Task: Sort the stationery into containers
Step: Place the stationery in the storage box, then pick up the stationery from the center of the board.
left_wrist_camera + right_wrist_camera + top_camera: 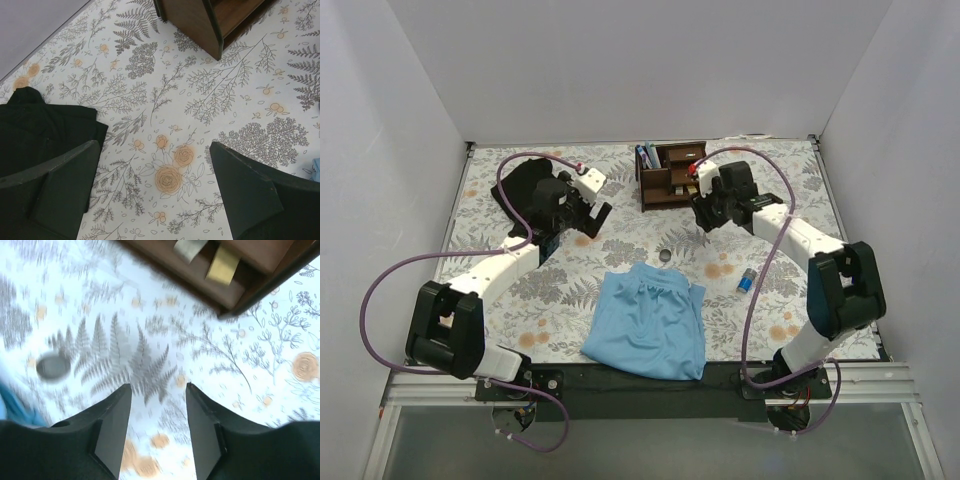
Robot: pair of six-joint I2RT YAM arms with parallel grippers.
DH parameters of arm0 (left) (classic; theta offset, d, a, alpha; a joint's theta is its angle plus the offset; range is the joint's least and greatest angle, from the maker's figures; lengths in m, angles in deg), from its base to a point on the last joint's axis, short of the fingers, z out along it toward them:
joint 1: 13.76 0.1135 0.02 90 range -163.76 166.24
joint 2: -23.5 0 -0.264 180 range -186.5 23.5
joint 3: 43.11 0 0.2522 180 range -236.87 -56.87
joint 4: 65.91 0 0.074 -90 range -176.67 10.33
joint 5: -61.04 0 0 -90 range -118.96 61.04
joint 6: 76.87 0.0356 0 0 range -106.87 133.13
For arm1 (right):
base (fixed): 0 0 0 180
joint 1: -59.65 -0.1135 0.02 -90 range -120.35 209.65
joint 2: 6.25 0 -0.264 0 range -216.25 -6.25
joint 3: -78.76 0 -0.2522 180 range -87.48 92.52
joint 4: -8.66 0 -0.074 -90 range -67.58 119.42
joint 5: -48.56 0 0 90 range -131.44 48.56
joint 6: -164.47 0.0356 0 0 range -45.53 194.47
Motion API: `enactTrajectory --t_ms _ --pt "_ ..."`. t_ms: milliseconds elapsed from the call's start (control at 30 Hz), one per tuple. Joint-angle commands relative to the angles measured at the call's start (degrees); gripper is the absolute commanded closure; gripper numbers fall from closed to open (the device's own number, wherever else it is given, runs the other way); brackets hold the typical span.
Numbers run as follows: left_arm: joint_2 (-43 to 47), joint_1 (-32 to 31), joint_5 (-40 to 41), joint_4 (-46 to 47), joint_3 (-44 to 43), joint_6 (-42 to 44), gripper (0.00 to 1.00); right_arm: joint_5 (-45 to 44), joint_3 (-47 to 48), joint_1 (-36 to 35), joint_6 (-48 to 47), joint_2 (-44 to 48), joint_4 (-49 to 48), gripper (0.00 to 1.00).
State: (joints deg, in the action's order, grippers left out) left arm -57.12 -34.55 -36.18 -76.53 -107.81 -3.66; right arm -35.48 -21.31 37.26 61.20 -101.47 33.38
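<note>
The dark brown wooden organizer (665, 172) stands at the back of the table with blue and white pens (648, 155) upright in its left slot. In the right wrist view a tan block (223, 265) and a pale block (187, 249) lie on its lower shelf (200, 275). A small dark ring (665, 255) (51, 366) and a silver-ended blue cylinder (746, 281) lie loose on the table. My right gripper (705, 215) (158, 387) hovers just in front of the organizer, open and empty. My left gripper (590, 215) (155, 170) hangs wide open over bare tablecloth, left of the organizer's corner (200, 25).
A light blue cloth (650, 320) lies folded at the front centre, its edge showing in both wrist views (316, 167) (10, 405). A black cloth (525, 185) (40, 130) lies at the back left, beside my left finger. White walls enclose the floral-patterned table.
</note>
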Motion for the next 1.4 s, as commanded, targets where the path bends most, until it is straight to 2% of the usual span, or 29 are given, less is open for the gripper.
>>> enactTrajectory --t_ms 0,67,100,200,233,333,533,767,1367 --pt "3.19 0.05 -0.07 -1.91 0.4 1.24 0.06 8.8 -2.89 1.56 -27.91 5.91 19.38 0.41" --pt "3.36 0.05 -1.21 -1.99 0.23 0.8 0.07 11.18 -4.64 2.61 -40.96 8.81 25.48 0.39" --pt "3.45 0.05 -1.47 -1.99 0.14 0.02 0.07 10.57 -5.34 2.7 -51.91 10.04 29.6 0.38" --pt "3.54 -0.03 -1.83 -1.64 0.4 -1.39 0.08 8.82 -9.47 2.79 -70.69 15.58 35.69 0.36" --pt "3.8 0.05 -1.48 -1.38 0.75 -1.83 0.08 7.42 -10.87 2.88 -82.06 18.29 36.4 0.36" --pt "5.29 0.05 -0.95 0.55 2.59 -3.67 0.09 6.61 -13.0 3.67 -95.48 20.86 39.12 0.36" --pt "9.16 0.05 -3.06 0.82 6.11 -3.86 0.09 4.86 -6.15 3.67 -100.1 15.34 49.92 0.35" --pt "9.25 -0.03 -3.41 0.73 5.85 -4.12 0.08 4.24 -3.94 3.58 -103.43 11.99 54.86 0.32" --pt "6.53 0.05 -1.48 0.12 4.8 -4.12 0.08 3.98 -8.86 3.93 -106.78 8.03 51.79 0.38"
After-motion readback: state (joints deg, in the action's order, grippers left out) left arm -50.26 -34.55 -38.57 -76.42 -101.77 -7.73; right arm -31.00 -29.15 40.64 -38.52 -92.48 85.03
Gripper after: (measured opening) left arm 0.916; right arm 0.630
